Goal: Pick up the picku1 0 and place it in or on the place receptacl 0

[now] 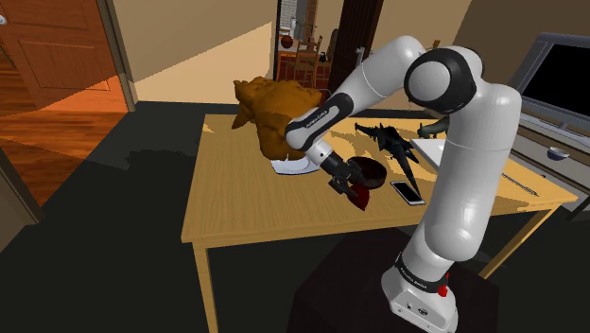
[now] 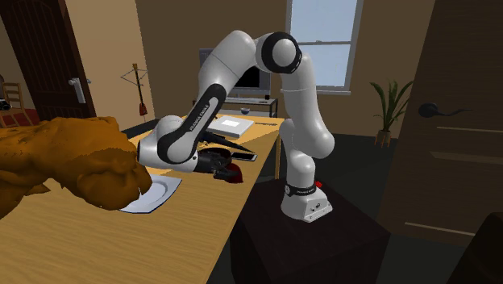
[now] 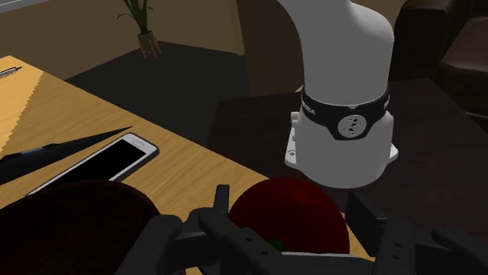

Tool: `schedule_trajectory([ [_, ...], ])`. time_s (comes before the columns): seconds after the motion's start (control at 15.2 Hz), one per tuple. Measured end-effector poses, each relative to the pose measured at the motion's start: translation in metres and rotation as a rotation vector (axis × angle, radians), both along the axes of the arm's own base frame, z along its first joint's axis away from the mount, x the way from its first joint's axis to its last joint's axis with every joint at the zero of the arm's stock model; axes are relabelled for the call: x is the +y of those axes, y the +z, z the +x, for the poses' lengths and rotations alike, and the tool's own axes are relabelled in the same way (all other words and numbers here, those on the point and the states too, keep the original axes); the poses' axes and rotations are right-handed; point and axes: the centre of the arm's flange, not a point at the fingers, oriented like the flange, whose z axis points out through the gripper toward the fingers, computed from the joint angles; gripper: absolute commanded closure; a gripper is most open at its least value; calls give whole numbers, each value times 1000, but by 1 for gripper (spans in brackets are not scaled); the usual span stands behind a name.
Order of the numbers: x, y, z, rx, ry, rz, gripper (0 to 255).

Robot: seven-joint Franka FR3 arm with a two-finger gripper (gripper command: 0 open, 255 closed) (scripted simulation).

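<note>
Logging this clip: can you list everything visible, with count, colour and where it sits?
table: 1, light wood, in front of the stand
lumpy figure: 1, brown, far part of the table
plate: 1, pale grey, partly under the lumpy figure
bowl: 1, dark red, on the table by the gripper
round fruit: 1, dark red, between the fingers
phone: 1, white rim, black screen, on the table beside the bowl
spiky figure: 1, black, on the table beyond the bowl
pad: 1, white, on the table
monitor: 1, dark screen, on a side desk
potted plant: 1, green, by the window
stand: 1, dark box
arm: 1, white
gripper: 1, black, shut on the round fruit
</note>
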Motion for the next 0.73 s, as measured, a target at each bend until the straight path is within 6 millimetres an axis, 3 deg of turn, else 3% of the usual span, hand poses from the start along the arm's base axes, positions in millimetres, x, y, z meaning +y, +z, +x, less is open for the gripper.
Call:
schedule_trajectory([
  [0.73, 0, 57, -1, 0, 0, 0, 255],
])
